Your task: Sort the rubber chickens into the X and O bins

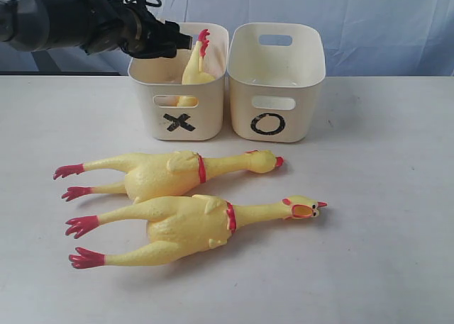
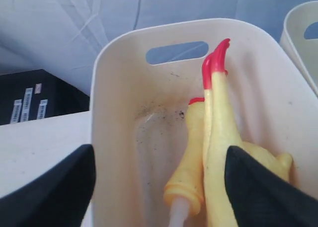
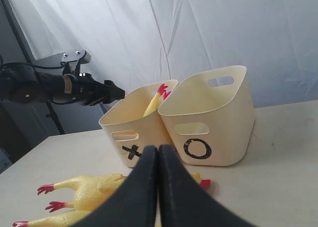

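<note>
Small chicken [image 1: 195, 67] leans inside X bin [image 1: 181, 122]; left gripper [image 1: 169, 39] hangs over it, fingers [image 2: 49, 192] apart. Right gripper [image 3: 158, 187] pressed together, empty. Far long chicken [image 1: 167, 174] and near long chicken [image 1: 191, 225] lie on table [image 1: 390, 196] before X bin and O bin [image 1: 273, 122].

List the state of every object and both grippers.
left gripper: open, over the X bin.
right gripper: shut, holding nothing.
small chicken: in the X bin, feet up.
rear long chicken: lying on the table.
front long chicken: lying on the table, beak open.
X bin: upright, holds the small chicken.
O bin: upright, nothing visible inside.
</note>
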`<state>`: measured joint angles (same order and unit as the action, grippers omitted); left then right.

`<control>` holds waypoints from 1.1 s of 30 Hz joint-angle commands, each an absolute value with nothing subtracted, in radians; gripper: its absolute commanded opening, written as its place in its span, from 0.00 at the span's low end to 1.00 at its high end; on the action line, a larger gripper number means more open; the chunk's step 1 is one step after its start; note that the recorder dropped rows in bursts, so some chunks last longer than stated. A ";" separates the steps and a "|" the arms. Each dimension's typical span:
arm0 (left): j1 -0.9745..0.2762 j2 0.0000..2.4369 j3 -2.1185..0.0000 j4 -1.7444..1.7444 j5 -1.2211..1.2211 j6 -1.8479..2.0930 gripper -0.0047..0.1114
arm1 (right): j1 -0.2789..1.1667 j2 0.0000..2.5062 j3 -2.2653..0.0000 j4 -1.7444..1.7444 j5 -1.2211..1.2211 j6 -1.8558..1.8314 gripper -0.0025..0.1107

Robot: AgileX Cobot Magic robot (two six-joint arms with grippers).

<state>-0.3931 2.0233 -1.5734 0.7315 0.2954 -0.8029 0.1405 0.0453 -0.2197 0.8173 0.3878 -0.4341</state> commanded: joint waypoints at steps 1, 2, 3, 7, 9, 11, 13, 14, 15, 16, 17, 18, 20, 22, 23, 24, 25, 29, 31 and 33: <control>-0.389 1.959 -1.576 0.730 0.412 -0.804 0.52 | 0.142 0.052 -0.224 0.819 0.393 -0.439 0.02; -0.389 1.945 -1.576 0.730 0.441 -0.800 0.47 | 0.142 0.052 -0.224 0.819 0.393 -0.439 0.02; -0.389 1.934 -1.576 0.722 0.469 -0.789 0.43 | 0.142 0.052 -0.224 0.819 0.393 -0.439 0.02; -0.389 1.888 -1.573 0.617 0.566 -0.598 0.19 | 0.142 0.052 -0.224 0.819 0.397 -0.439 0.02; -0.389 1.871 -1.568 0.566 0.599 -0.503 0.10 | 0.142 0.052 -0.224 0.819 0.400 -0.439 0.02; -0.389 1.846 -1.543 0.527 0.613 -0.449 0.04 | 0.142 0.052 -0.224 0.819 0.404 -0.439 0.02; -0.389 1.815 -1.503 0.525 0.613 -0.448 0.04 | 0.142 0.052 -0.224 0.819 0.407 -0.439 0.02; -0.389 1.802 -1.481 0.525 0.611 -0.450 0.04 | 0.142 0.052 -0.224 0.819 0.409 -0.439 0.02; -0.389 1.786 -1.462 0.525 0.609 -0.450 0.04 | 0.142 0.052 -0.224 0.819 0.409 -0.439 0.02; -0.389 1.768 -1.433 0.525 0.608 -0.450 0.04 | 0.142 0.052 -0.224 0.822 0.409 -0.439 0.02; -0.389 1.749 -1.413 0.525 0.608 -0.452 0.04 | 0.142 0.052 -0.224 0.822 0.409 -0.439 0.02; -0.389 1.706 -1.361 0.527 0.605 -0.459 0.04 | 0.142 0.052 -0.224 0.822 0.411 -0.439 0.02; -0.389 1.642 -1.283 0.536 0.592 -0.480 0.04 | 0.142 0.052 -0.224 0.823 0.414 -0.439 0.02; -0.389 1.571 -1.190 0.552 0.555 -0.523 0.04 | 0.142 0.052 -0.224 0.831 0.413 -0.439 0.02; -0.389 1.544 -1.164 0.559 0.543 -0.543 0.04 | 0.142 0.052 -0.224 0.833 0.413 -0.439 0.02; -0.389 1.489 -1.098 0.570 0.516 -0.577 0.04 | 0.142 0.052 -0.224 0.840 0.413 -0.439 0.02; -0.389 1.449 -1.052 0.596 0.508 -0.604 0.04 | 0.142 0.052 -0.224 0.848 0.413 -0.439 0.02; -0.389 1.277 -0.847 0.697 0.490 -0.690 0.04 | 0.142 0.052 -0.238 1.008 0.415 -0.441 0.02; -0.389 1.177 -0.750 0.731 0.481 -0.739 0.04 | 0.142 0.052 -0.268 0.966 0.421 -0.468 0.02; -0.389 1.078 -0.668 0.738 0.471 -0.768 0.04 | 0.142 0.066 -0.307 0.876 0.443 -0.497 0.02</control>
<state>-0.3894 1.1617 -0.7332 0.7150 0.4869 -0.7287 0.1405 0.0516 -0.2728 0.9479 0.4295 -0.4621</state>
